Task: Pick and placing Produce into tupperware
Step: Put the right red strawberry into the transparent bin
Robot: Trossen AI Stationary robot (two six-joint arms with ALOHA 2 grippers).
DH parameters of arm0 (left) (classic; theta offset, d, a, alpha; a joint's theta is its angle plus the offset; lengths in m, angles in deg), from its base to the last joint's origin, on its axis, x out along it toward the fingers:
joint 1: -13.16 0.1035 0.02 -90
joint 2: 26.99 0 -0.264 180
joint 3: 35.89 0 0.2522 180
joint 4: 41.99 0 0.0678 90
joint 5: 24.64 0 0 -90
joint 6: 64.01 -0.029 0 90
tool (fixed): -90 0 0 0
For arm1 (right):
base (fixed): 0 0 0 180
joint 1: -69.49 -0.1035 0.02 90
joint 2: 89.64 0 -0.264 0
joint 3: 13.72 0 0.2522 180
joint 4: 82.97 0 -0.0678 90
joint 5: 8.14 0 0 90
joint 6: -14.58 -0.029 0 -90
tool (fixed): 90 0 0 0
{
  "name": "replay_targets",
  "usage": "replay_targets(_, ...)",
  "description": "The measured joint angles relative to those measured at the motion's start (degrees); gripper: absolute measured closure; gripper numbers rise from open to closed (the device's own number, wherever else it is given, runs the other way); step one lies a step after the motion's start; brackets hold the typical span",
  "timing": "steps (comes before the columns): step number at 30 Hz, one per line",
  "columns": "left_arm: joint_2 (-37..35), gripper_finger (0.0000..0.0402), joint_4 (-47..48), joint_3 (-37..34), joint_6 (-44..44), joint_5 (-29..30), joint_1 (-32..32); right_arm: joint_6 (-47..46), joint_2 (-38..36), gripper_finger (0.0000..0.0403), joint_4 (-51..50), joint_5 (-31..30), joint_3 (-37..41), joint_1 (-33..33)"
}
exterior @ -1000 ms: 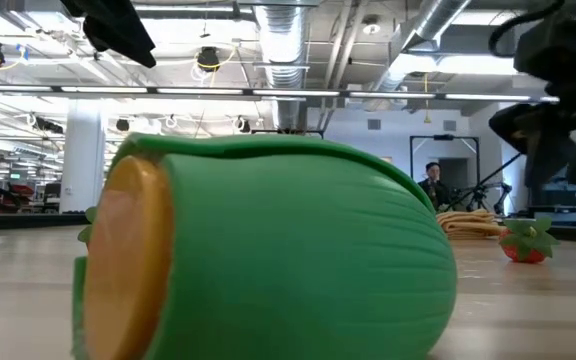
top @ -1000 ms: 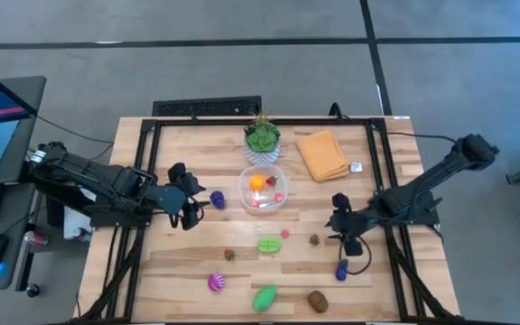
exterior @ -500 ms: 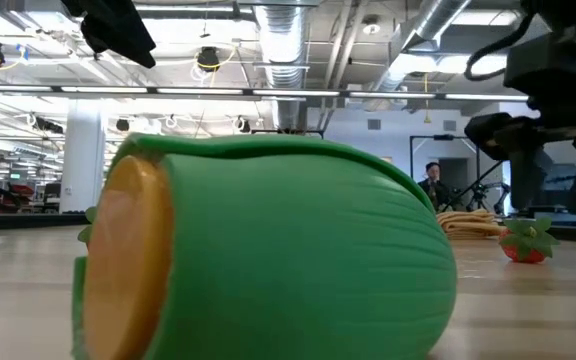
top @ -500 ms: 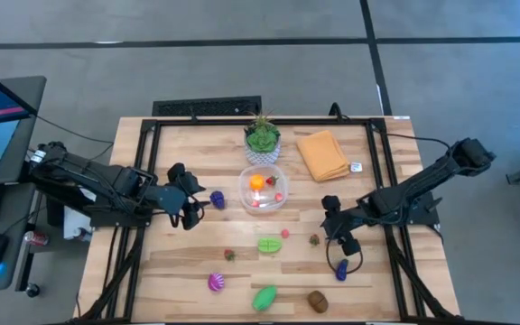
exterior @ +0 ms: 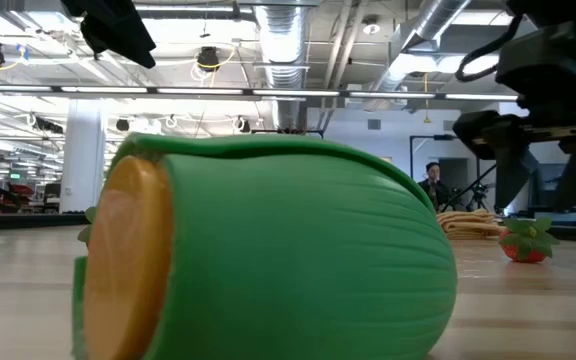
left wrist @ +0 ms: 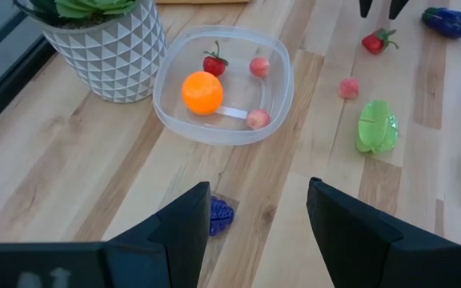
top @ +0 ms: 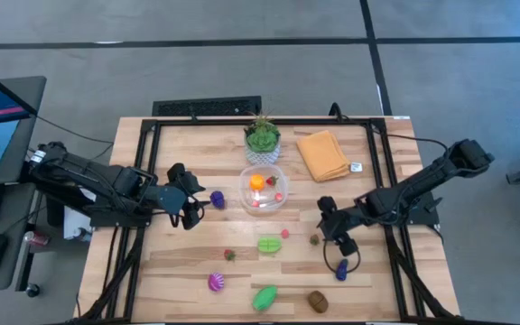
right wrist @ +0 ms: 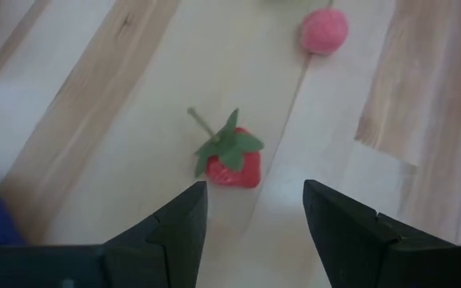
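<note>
- The right gripper [top: 325, 223] hung low over the bench [top: 197, 144], its fingers [right wrist: 178, 220] spread apart and holding nothing — a toy strawberry [right wrist: 230, 160] lay on the wood just ahead of the gap between them.
- A pink ball [right wrist: 324, 30] sat a little beyond the strawberry; a dark blue piece [top: 341, 268] lay nearer the front edge.
- The left gripper [top: 190, 206] waited toward the left edge, fingers [left wrist: 186, 224] parted and empty, a purple piece [left wrist: 219, 214] just beside one finger.
- The tupperware [top: 263, 189] stood near the bench's middle, in front of a potted plant [top: 262, 137], holding an orange ball [left wrist: 202, 92], a small strawberry and two pink pieces.
- Green [top: 270, 244], striped purple [top: 216, 283] and brown [top: 317, 301] produce lay toward the front edge.
- An orange cloth [top: 322, 154] lay near the back right corner.
- In the low view — a ceiling with ducts, and a person [exterior: 430, 181] far off.
</note>
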State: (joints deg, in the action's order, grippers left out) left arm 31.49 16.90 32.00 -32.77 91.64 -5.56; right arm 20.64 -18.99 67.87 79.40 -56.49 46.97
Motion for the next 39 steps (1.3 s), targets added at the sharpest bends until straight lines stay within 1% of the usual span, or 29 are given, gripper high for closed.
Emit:
replay_targets(7,0.0,0.0203,0.0,0.0,0.0,0.1,0.0,1.5,0.0,0.0171,1.2,1.4,0.0,1.4)
replay_targets(11,0.0,0.0203,0.0,0.0,0.0,0.1,0.0,2.8,0.0,0.0171,1.4,3.8,0.0,1.3)
replay_targets(18,0.0,0.0203,0.0,0.0,0.0,1.1,0.0,3.0,0.2,0.0171,2.9,3.9,0.0,1.6)
replay_targets(22,0.0,0.0203,0.0,0.0,0.0,1.1,0.0,3.0,2.3,0.0171,4.5,4.0,0.0,2.1)
replay_targets(30,0.0,0.0203,0.0,0.0,0.0,1.1,0.0,3.4,8.5,0.0171,4.9,4.2,-3.1,2.0)
replay_targets(35,0.0,0.0203,0.0,0.0,0.2,1.0,0.0,3.4,11.4,0.0171,4.8,6.8,-4.0,1.9)
replay_targets(39,0.0,0.0203,-0.1,0.0,0.4,1.0,0.0,1.9,12.6,0.0172,4.9,7.2,-4.2,1.9)
